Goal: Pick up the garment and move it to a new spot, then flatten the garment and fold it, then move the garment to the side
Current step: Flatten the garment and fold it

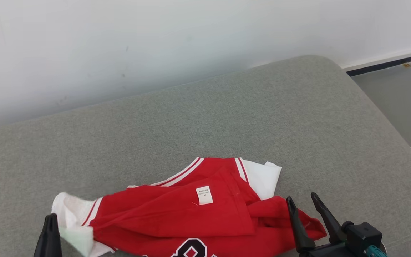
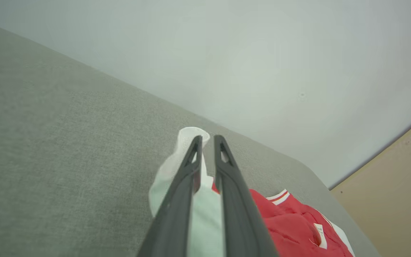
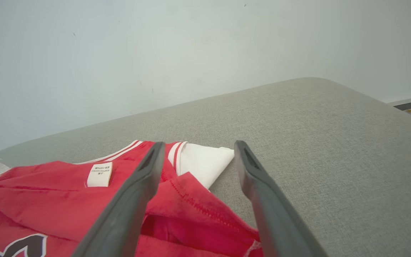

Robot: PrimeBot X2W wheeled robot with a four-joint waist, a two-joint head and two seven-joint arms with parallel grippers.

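At the far left, the left gripper stands over the near left end of the garment. In the left wrist view, the left gripper's two dark fingers lie almost together with only a thin slit between them. The pale cloth of the left sleeve bunches around and between them, but I cannot tell whether the jaws really pinch it or only rest against it. That left sleeve is white, crumpled and partly blurred. The garment is a bright red jersey, lying rumpled and loosely doubled over on the grey cushion, close to the near edge and left of the middle. A striped trim of red and white runs slantwise along its far edge. A small white label with tiny print sits on the red cloth near the middle. Black-and-white lettering shows at the bottom edge. Further right, the right sleeve lies flat as a clean white corner, edged by another red-and-white band. Just right of that, the right gripper hangs over the creased red hem, its fingers spread wide apart and grasping nothing. In the right wrist view, the right gripper frames the red fold and the white sleeve corner.
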